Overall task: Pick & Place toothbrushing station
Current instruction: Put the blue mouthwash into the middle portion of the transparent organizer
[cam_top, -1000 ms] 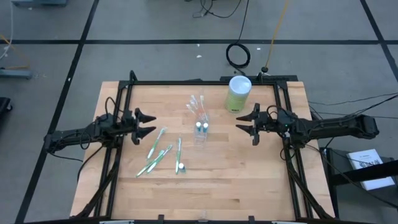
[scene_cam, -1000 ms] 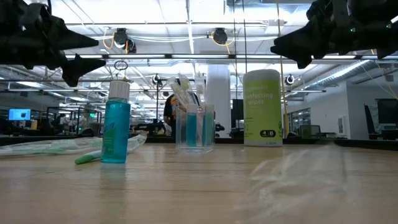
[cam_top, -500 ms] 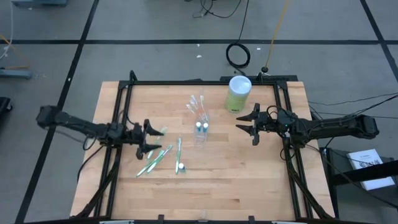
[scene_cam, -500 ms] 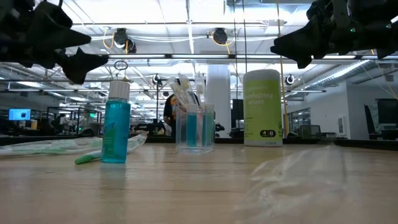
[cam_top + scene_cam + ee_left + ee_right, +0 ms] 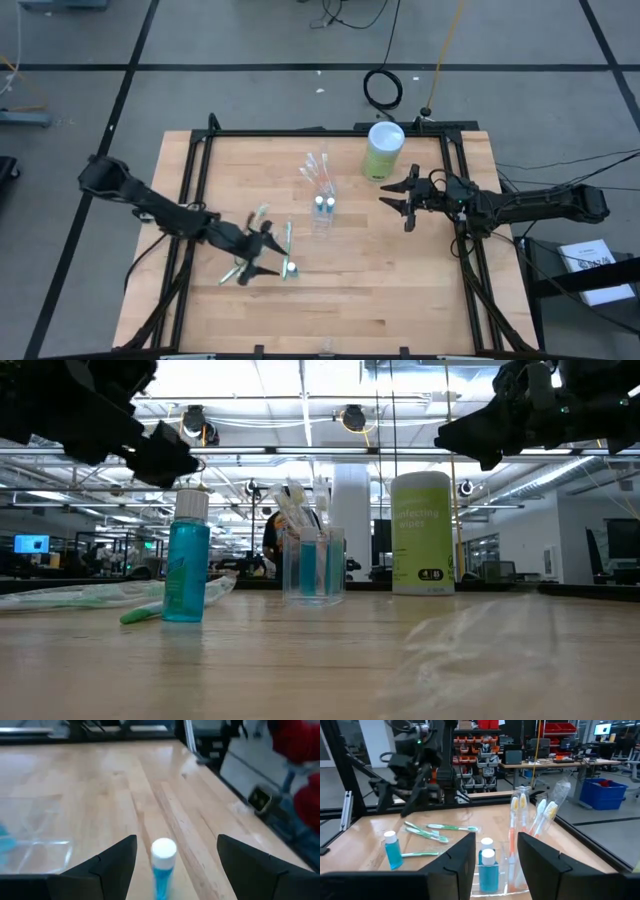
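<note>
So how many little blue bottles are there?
3. Two blue bottles stand in the clear holder. The lone bottle stands by the green toothbrushes, near the left claw. More could be hidden.

The lime-green canister (image 5: 421, 532) carries pale lettering and a small dark mark on its side, the lettering readable in part as "…infecting wipes"; nothing else shows legible text.
</note>
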Robot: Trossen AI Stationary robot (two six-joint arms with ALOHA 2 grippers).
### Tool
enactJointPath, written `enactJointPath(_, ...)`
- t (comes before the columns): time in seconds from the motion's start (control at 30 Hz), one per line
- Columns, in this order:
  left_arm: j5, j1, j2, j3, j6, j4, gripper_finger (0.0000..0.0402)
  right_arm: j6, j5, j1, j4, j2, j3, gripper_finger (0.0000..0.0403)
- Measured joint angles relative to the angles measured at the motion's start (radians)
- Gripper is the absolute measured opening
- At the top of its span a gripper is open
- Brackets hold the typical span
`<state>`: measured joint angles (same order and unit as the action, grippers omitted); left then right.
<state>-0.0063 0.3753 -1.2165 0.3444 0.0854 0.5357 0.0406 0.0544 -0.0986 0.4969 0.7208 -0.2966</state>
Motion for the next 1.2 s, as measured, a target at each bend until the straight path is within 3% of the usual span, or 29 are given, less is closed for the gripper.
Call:
enactJointPath(0.23, 0.007, 0.003, -0.212, 0.103, -0.027, -0.039, 0.0284, 0.0, -0.002, 0.0, 0.0, 0.0, 0.0, 0.0133)
enactJointPath(0.4, 0.007, 0.003, -0.297, 0.12, -0.019, -0.016, 0.0284, 0.0, -0.002, 0.0, 0.001, 0.0, 0.0, 0.0133)
enactJointPath(0.8, 0.014, -0.013, -0.262, 0.121, -0.068, -0.019, 0.0281, 0.001, -0.002, 0.0, 0.002, 0.0, 0.0, 0.013)
enactJointPath(1.2, 0.103, -0.066, -0.26, 0.121, -0.074, -0.031, 0.0167, 0.01, -0.002, 0.0, 0.0, 0.0, 0.0, 0.013)
